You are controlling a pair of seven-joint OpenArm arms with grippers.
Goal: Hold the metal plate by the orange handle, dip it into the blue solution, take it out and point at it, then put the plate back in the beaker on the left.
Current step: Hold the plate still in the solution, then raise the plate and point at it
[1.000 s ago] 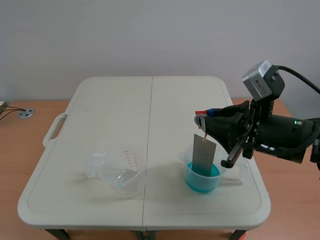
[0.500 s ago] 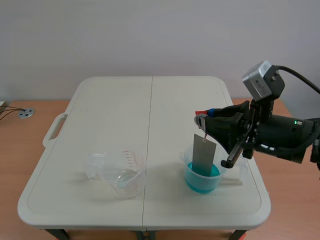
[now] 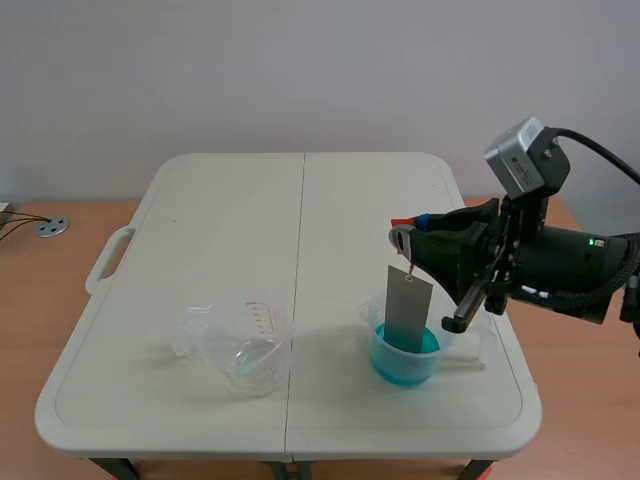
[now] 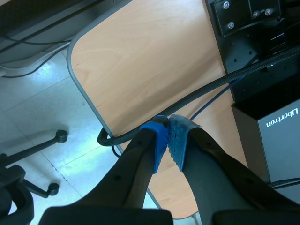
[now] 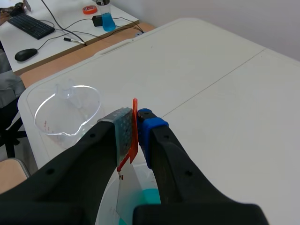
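Likely a light, stiff metal plate point(image 3: 408, 305), slick once wet; safest held by the orange handle point(image 5: 135, 107), clamped tight in the right gripper point(image 5: 136, 127).

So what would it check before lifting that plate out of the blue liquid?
1. Grip: right gripper shut on orange handle: ok.
2. Dip: metal plate hangs with its lower end in the blue solution beaker: ok.
3. Plate clear of that beaker's rim: cannot tell.
4. Return spot: empty beaker upright on the table: ok.
5. Pointer: left gripper shut on nothing, but away from the table: not ok.
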